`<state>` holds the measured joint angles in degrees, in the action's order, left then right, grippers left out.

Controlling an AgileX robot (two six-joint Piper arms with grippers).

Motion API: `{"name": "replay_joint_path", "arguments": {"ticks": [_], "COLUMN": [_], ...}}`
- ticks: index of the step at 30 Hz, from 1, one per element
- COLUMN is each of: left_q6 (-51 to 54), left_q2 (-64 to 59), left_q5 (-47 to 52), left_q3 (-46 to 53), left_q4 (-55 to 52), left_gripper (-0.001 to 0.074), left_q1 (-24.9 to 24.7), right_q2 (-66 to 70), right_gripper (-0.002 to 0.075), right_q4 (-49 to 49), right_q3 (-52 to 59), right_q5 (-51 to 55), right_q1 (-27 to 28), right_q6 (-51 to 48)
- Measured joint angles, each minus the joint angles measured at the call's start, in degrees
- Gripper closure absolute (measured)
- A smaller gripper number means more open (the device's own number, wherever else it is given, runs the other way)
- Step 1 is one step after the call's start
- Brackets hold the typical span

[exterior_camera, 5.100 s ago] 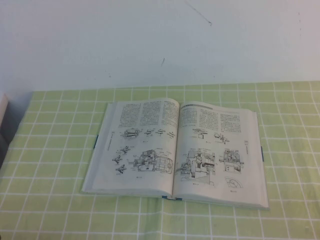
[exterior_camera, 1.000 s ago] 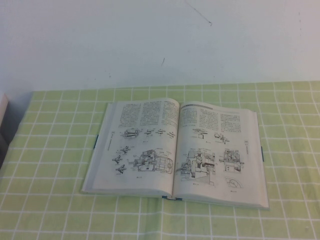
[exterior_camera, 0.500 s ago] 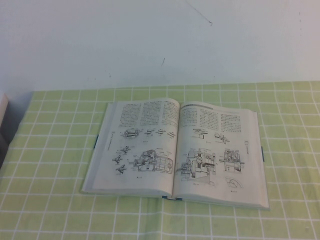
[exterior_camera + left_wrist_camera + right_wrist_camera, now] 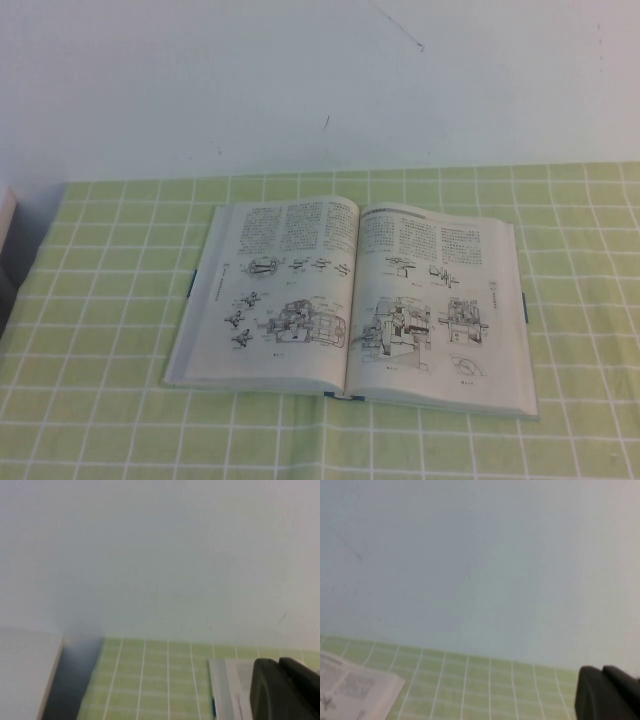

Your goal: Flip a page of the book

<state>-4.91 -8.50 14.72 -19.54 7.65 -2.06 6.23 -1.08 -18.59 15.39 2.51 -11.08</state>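
My left end effector [image 4: 285, 690] hangs raised off the desk's [image 4: 100, 300] left side, the book [image 4: 350, 300] ahead and to its right; I cannot tell its opening. The book lies open and flat mid-desk, the page [image 4: 435, 300] resting on its right half. My right end effector [image 4: 607, 695] hangs raised, book ahead-left; opening unclear.

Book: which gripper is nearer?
Left, probably. The left gripper overlaps the book in its wrist view; the right gripper sits well apart from it.
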Motion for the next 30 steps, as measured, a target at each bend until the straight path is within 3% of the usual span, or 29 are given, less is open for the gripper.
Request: {"name": "replay_joint_path", "arguments": {"ticks": [6, 13, 18, 23, 30], "left_q6": [2.47, 19.99, 30.04, 31.63, 37.36], "left_q2": [-13.63, -28.03, -35.92, -44.95, -60.03], "left_q5": [14.16, 22.82, 23.05, 23.05, 22.80], "left_q3": [-9.04, -13.41, -15.01, -19.04, -28.43], "left_q4": [4.90, 21.25, 29.48, 33.48, 37.73], "left_gripper": [0.0738, 0.0738, 0.0738, 0.0738, 0.0738], "left_q1": [0.00, 0.00, -0.08, -0.08, -0.08], "right_q2": [12.87, 26.73, 33.86, 39.68, 50.12], "right_gripper": [0.0729, 0.0729, 0.0729, 0.0729, 0.0703], "right_q4": [4.65, 17.52, 26.84, 36.55, 47.09], "right_q3": [-9.22, -15.63, -16.14, -16.23, -18.38], "right_q5": [13.53, 24.86, 25.71, 24.86, 24.17], "right_q1": [0.00, 0.00, 0.00, 0.00, 0.00], "right_q6": [-1.75, -15.58, -27.80, -37.18, -41.27]}}
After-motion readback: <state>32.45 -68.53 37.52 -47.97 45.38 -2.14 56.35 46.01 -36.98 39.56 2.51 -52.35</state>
